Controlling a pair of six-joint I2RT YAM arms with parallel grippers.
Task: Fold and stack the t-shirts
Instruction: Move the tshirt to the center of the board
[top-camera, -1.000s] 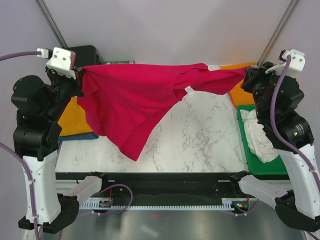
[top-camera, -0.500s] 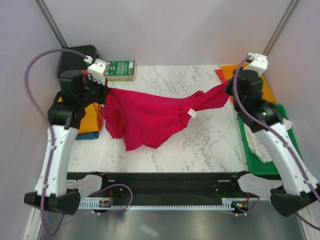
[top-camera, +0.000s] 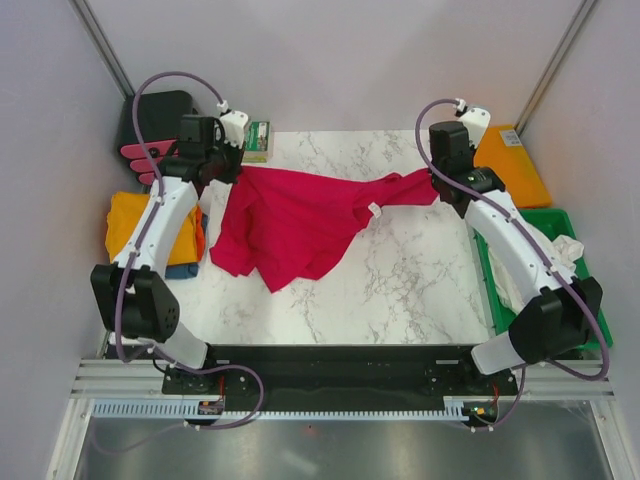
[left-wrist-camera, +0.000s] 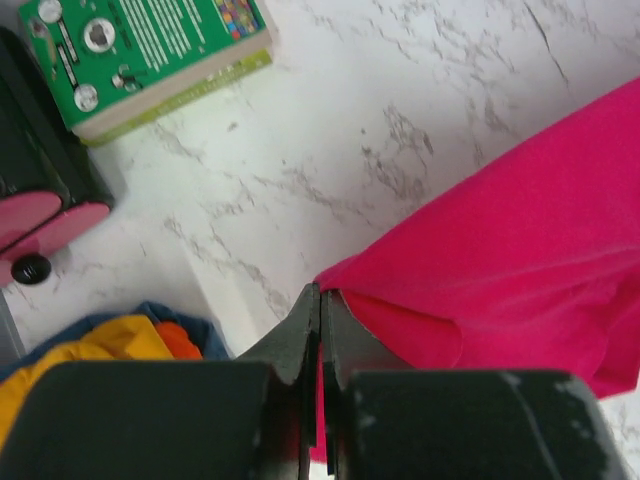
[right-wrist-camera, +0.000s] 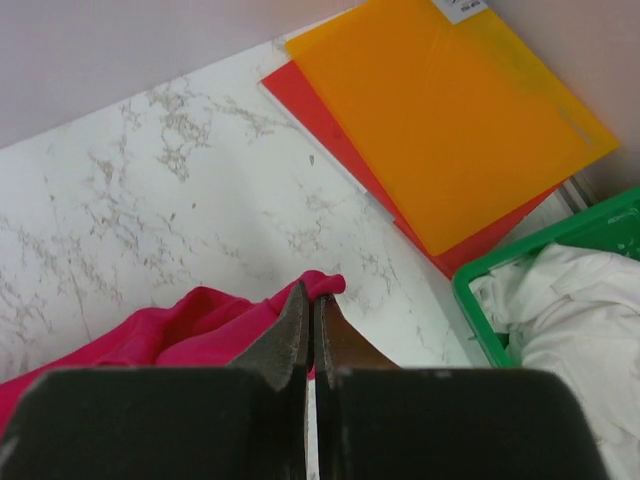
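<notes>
A crimson-red t-shirt (top-camera: 295, 220) hangs stretched above the far half of the marble table (top-camera: 400, 290), its lower part bunched toward the middle. My left gripper (top-camera: 238, 172) is shut on its left corner (left-wrist-camera: 345, 290) and my right gripper (top-camera: 436, 183) is shut on its right corner (right-wrist-camera: 325, 285). A golden-yellow t-shirt (top-camera: 135, 225) sits folded on a blue one (top-camera: 195, 270) at the left edge. A white t-shirt (top-camera: 520, 270) lies crumpled in the green tray (top-camera: 560, 215).
A green box (top-camera: 258, 140) and a black device (top-camera: 155, 115) with pink pads (top-camera: 140, 160) stand at the back left. An orange plastic sheet (top-camera: 510, 160) over a red one (right-wrist-camera: 340, 130) lies at the back right.
Both arms have reached forward and down, carrying the red t-shirt from hanging high in the air to hanging lower over the far part of the table. Both grips have held.
</notes>
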